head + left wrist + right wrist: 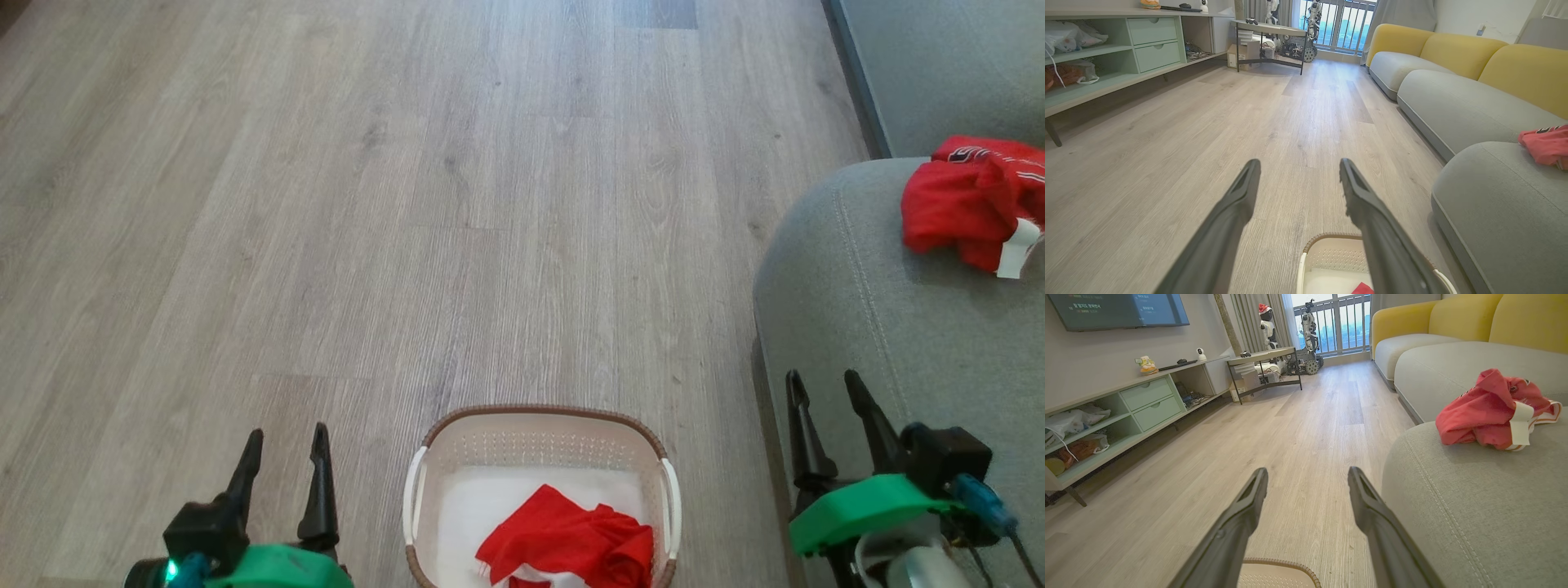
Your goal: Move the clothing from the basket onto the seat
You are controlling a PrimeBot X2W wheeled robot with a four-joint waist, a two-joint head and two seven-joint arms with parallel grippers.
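Spreading across most of the head view, the wooden floor (367,204) carries the cream basket (539,418) at bottom centre. The grey-green seat (898,343) fills the right side, near the basket but apart from it. One red garment (963,204) lies crumpled on the seat at the upper right. The other red garment (571,539) sits bunched in the lower right of the basket.

This piece looks thin and shiny, so it is likely light, limp and a little slippery. It should trail when lifted. A deep pinch on the raised fold at the heap's top, catching several layers, seems the best hold.

The left pincer (288,431), at the lower left, and the right pincer (823,376), at the lower right, both stand released and empty.
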